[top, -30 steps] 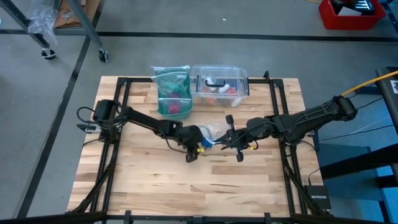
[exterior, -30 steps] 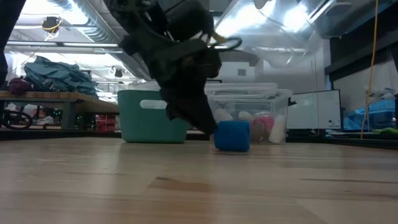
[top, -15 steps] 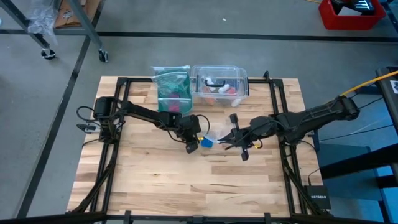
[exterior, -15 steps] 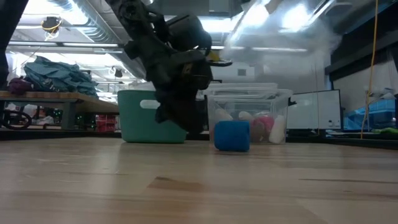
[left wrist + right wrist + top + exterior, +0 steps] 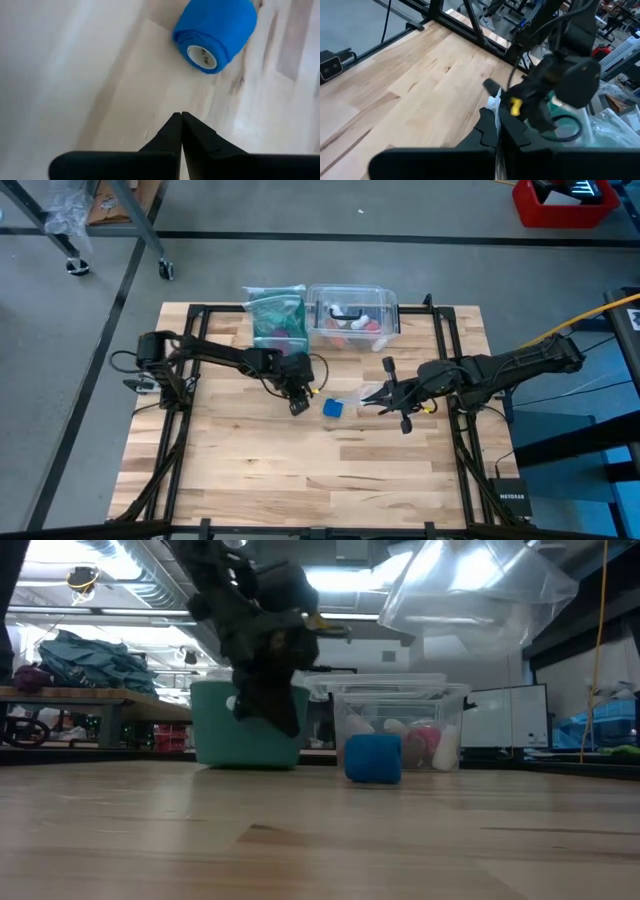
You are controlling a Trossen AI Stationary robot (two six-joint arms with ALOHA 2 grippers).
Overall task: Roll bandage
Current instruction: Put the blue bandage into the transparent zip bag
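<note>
Bandage (image 5: 332, 408) lies on the table (image 5: 250, 470) as a small blue roll, free, between the two grippers. In the left wrist view the roll (image 5: 215, 34) looks fully wound, with its white core facing the camera, and no loose tail is visible there. In the low view it rests (image 5: 373, 757) on the wood in front of a clear box (image 5: 400, 725).

The left gripper (image 5: 298, 404) is just beside the roll on its left side, not touching it. Its fingers (image 5: 172, 132) are pressed together with nothing between them.

The right gripper (image 5: 383, 396) is on the other side, near the roll but apart from it. Its fingers (image 5: 490, 135) are closed on a thin clear piece of plastic, which seems to be the bag (image 5: 470, 585) that hangs high in the low view. I judge this from the match between the views; the grip itself is small in the picture.

By my judgement the rolling step is finished or almost finished, since the roll stands alone and tight. The next move probably calls for checking that the end of the strip stays down, and then for moving the arms away without knocking the roll, because it can roll easily on the flat wood.
</note>
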